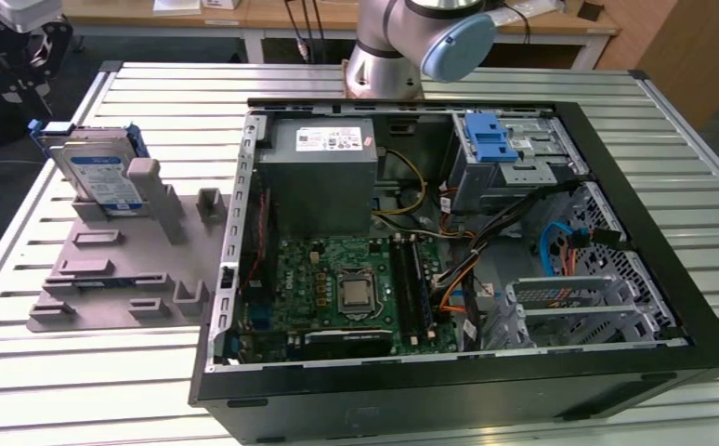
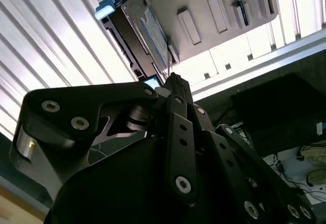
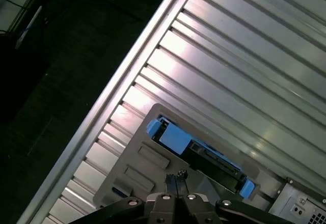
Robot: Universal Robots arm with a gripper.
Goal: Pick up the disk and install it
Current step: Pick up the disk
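Plainly, our jaws were together, gripping nothing, not even the hard disk [image 1: 99,177] standing on edge in the grey holder [image 1: 124,253] on the desk [image 1: 87,376].

Empty hand [image 3: 176,179], closed, aloft.

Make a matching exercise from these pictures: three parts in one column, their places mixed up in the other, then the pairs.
1. disk
2. grey metal box
3. blue latch strip

A. on the drive cage inside the computer case
B. on edge in the grey holder, outside the case
C. inside the case, next to the green board

Pairs: 1-B, 2-C, 3-A
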